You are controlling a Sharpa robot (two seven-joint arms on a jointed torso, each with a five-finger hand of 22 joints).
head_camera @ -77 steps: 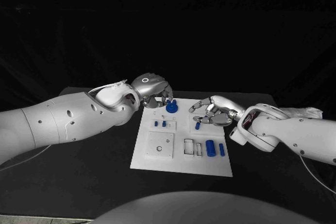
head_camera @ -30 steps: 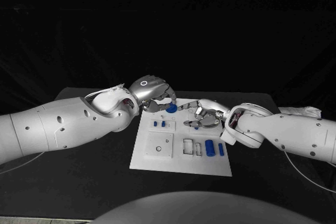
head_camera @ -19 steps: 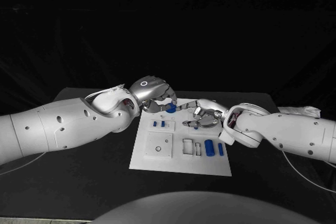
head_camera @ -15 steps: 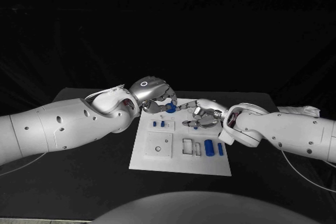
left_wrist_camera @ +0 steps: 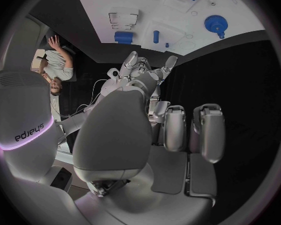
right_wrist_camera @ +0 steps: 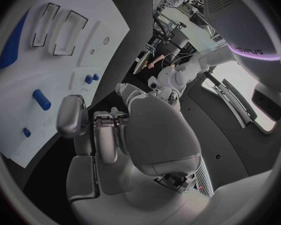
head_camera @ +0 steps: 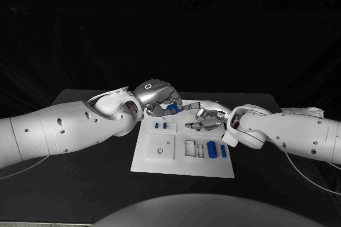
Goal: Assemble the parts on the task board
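**Over the far edge of the task board, both hands hover**

On the black counter (head_camera: 85,173) lies the white task board (head_camera: 181,165), and both hands are above its far end. The left hand (head_camera: 157,96) is over the far edge, pointing sideways toward the right hand. Its fingers (left_wrist_camera: 206,130) are curled a little and apart, and the left wrist view shows nothing between them. A blue gear-shaped part (head_camera: 171,108) sits on the board just under this hand, partly hidden by it; from the left wrist camera the same part (left_wrist_camera: 215,23) is seen free on the board, not touched.

The right hand (head_camera: 207,116) is near the far right part of the board, close to the left hand. Its fingers (right_wrist_camera: 72,116) are bent but separated, with nothing in them. A small blue peg (head_camera: 198,128) lies just beside this hand.

Nearer to the robot, two small blue pieces (head_camera: 161,124) stand side by side, a large blue cylinder (head_camera: 212,149) and a thin blue pin (head_camera: 223,150) lie beside the white rectangular slots (head_camera: 191,148).
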